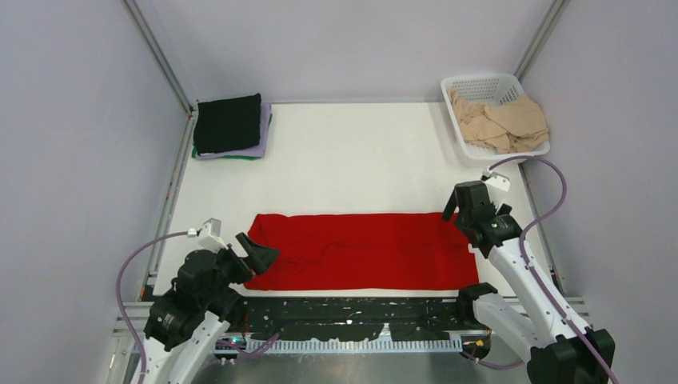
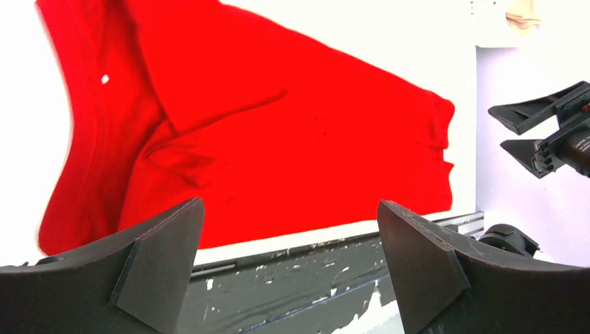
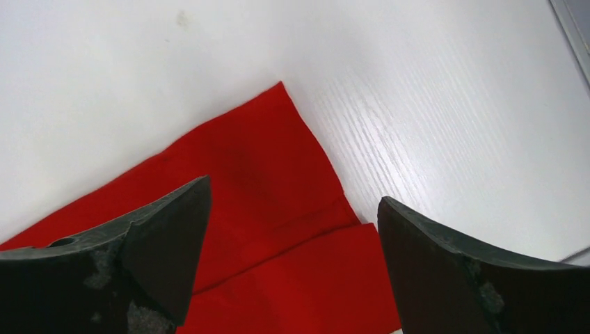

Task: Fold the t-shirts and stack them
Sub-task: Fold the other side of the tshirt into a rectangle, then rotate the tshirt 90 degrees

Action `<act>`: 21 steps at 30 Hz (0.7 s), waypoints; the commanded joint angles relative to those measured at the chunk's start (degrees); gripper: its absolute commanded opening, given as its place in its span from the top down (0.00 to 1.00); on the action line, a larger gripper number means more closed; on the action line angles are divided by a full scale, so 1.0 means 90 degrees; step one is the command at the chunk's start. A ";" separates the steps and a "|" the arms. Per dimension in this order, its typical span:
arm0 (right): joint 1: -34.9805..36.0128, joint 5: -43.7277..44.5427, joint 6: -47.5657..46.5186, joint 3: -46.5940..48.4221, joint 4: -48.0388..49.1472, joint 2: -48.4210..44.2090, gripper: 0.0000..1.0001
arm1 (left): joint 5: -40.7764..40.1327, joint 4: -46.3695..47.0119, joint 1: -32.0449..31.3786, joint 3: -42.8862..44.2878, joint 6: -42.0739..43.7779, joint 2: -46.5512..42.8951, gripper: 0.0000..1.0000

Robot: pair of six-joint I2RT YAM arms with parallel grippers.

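A bright red t-shirt (image 1: 360,250) lies folded into a long flat strip across the near part of the white table (image 1: 360,160). It also shows in the left wrist view (image 2: 278,132) and the right wrist view (image 3: 264,202). My left gripper (image 1: 254,250) is open and empty, just above the strip's left end. My right gripper (image 1: 460,210) is open and empty, above the strip's far right corner. A folded stack, with a black shirt (image 1: 228,122) on lavender (image 1: 261,148) and green ones, sits at the far left. Beige shirts (image 1: 500,120) lie crumpled in the basket.
A white lattice basket (image 1: 492,84) stands at the far right corner. A black scuffed strip (image 1: 352,312) runs along the table's near edge. Grey walls enclose the table on three sides. My right gripper shows in the left wrist view (image 2: 549,129).
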 commanded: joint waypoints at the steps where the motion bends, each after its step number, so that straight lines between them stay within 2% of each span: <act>1: 0.0033 -0.0614 -0.0487 -0.0124 0.0900 -0.0502 0.04 | 0.0447 0.1667 -0.0005 -0.0115 0.0489 0.0946 0.01; 3: 0.0034 -0.1225 -0.0560 -0.0327 0.1345 -0.0550 0.05 | 0.1020 0.2653 -0.0004 -0.0454 0.0418 0.1700 0.00; 5: 0.0034 -0.2364 -0.0654 -0.0532 0.1903 -0.0418 0.05 | 0.1371 0.3652 -0.0005 -0.0788 0.0284 0.2511 0.00; 9: 0.0039 -0.4462 -0.0734 -0.0772 0.3123 0.0454 0.05 | 0.1094 0.5111 0.0012 -0.1215 -0.0294 0.4226 0.00; 11: 0.0033 -0.4996 -0.0722 -0.0753 0.3609 0.1039 0.05 | 0.0920 0.5684 0.0024 -0.1207 -0.0319 0.4942 0.00; 15: 0.0032 -0.5335 -0.0764 -0.0576 0.3839 0.2065 0.05 | 0.0240 0.5575 0.0270 -0.0780 -0.0536 0.6486 0.00; 21: 0.0032 -0.4815 -0.0881 -0.0488 0.3626 0.2408 0.04 | 0.0375 0.5209 0.1323 0.0399 -0.0479 0.8674 0.01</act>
